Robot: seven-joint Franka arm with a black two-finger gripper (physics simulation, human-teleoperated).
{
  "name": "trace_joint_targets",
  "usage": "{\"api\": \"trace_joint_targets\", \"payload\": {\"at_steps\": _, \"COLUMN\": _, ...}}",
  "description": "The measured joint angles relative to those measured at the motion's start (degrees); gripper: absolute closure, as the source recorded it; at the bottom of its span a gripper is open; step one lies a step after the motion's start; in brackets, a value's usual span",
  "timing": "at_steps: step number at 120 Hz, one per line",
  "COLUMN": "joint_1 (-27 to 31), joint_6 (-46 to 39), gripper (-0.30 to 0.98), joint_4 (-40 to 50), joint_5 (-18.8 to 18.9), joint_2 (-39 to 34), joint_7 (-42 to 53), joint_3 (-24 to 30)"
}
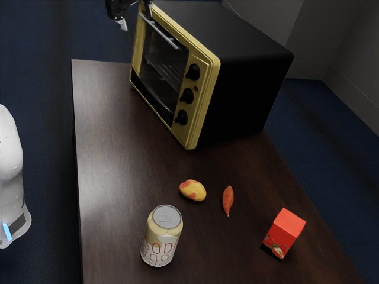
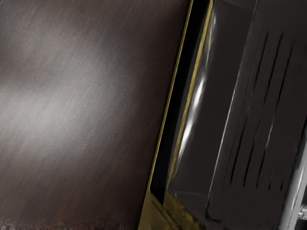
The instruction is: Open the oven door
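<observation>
Well, fingers (image 1: 123, 25) point down (spread apart) near oven handle (image 1: 163, 33).

The gripper (image 1: 135, 18), near the oven's (image 1: 246, 74) upper front, is cut off by the exterior view's upper edge. The arm (image 1: 10, 154), well apart from the oven, is cut by the left edge (a white part remains). In the wrist view, a bright thing (image 2: 293, 191) beside the oven is cut off, too blurred to name.

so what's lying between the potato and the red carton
In the exterior view, a slim orange-red thing with pointed ends, probably a sweet potato, lies on the table between the potato and the red carton.
</observation>
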State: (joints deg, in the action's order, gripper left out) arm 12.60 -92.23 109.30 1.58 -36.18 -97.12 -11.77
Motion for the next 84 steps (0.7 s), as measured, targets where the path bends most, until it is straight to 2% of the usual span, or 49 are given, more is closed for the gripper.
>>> {"api": "trace_joint_targets", "payload": {"at_steps": 26, "joint_1": 2.79, "joint_6": -13.54, "gripper": 0.00, "joint_4": 6.08, "joint_5": -3.64, "joint_2": -3.48, "joint_7": 12.22, "joint_3": -0.93}}
{"api": "trace_joint_targets", "payload": {"at_steps": 39, "joint_1": 3.14, "joint_6": -17.88, "gripper": 0.00, "joint_4": 7.05, "joint_5": -4.44, "joint_2": -2.37, "joint_7": 17.44, "joint_3": -1.94}}
{"api": "trace_joint_targets", "payload": {"at_steps": 84, "joint_1": 9.59, "joint_6": -23.91, "gripper": 0.00, "joint_4": 9.54, "joint_5": -7.56, "joint_2": -0.25, "joint_7": 31.36, "joint_3": -2.06}}
